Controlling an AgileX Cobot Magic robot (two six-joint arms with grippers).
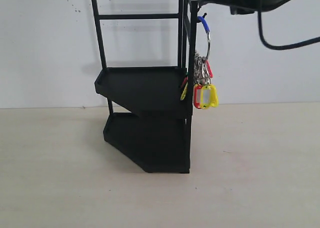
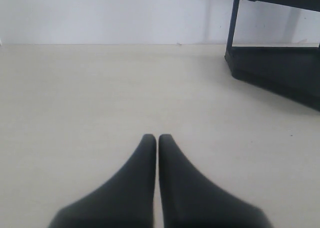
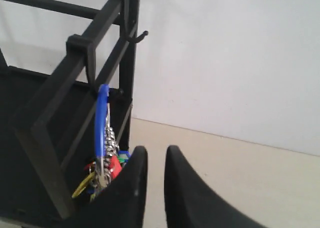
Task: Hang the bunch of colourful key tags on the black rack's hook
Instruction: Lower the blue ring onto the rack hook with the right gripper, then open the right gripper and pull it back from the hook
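Not much else going on here tbh. The lower half of the exterior view is a pale cream matte tabletop (image 1: 60,188) with a faint grain and a tiny dark fleck or two. Behind it is a plain white wall (image 1: 45,48) that meets the tabletop in a straight horizontal line. High up on the wall there's a small scatter of dark specks (image 1: 76,9), plus a soft grey shadow (image 1: 145,43) near the middle.

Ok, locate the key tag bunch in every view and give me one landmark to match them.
Exterior view: the colourful key tag bunch hangs from a hook at the black rack's upper right.
Left wrist view: not in it.
Right wrist view: hanging against the rack's frame bar.
Shared landmark: the black rack, in all three.
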